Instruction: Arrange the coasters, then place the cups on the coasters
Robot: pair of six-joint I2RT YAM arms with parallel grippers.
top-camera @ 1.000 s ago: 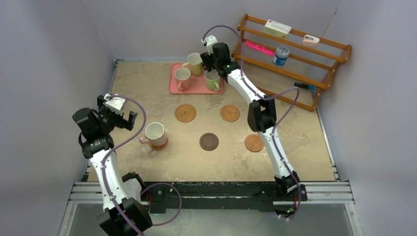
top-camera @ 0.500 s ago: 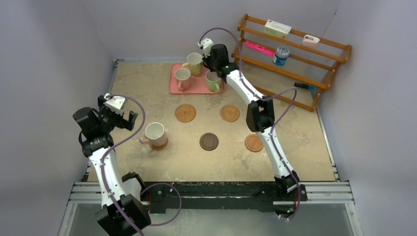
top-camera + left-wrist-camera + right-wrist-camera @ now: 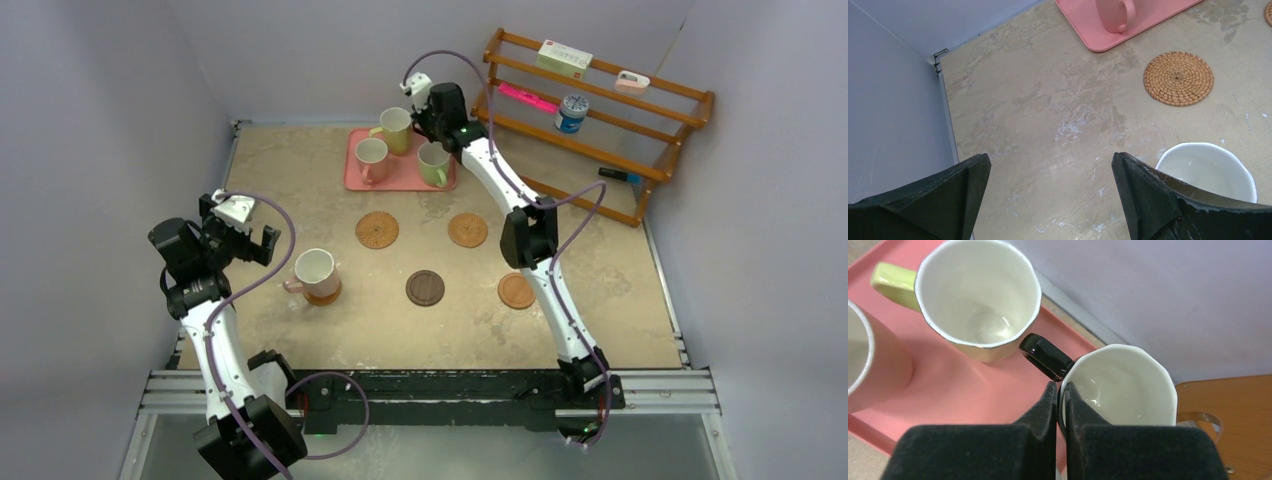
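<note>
Coasters (image 3: 377, 230) look arranged: four bare ones spread mid-table, incl. the dark coaster (image 3: 425, 288), and a fifth coaster (image 3: 325, 297) under a pink cup (image 3: 316, 270) at front left. So approx 1 of 5 cups is placed, 4 to go. On the tray (image 3: 395, 180) at the back sit a 2nd pink cup (image 3: 372, 153), the yellow cup (image 3: 396, 128) and the green cup (image 3: 432, 162).

The right gripper (image 3: 1059, 387) is pinched tight on the rim of the black cup (image 3: 1120, 385), right by its handle, w/ the rim wall between the fingers. That cup is at the tray's back-right end, just beside the yellow cup. This reads as the pick-up of cup no. 2, bound for a bare coaster. The left gripper (image 3: 1050, 160) is spread wide, holds nothing, and hangs just left of the placed cup.

Hard to tell: the arm covers the black cup from above and the fingers hide its body and base in the wrist view, so resting on the tray vs lifted can't be told. Only an edge of the fifth coaster shows. Items on the rack (image 3: 650, 150) include a box and a can
</note>
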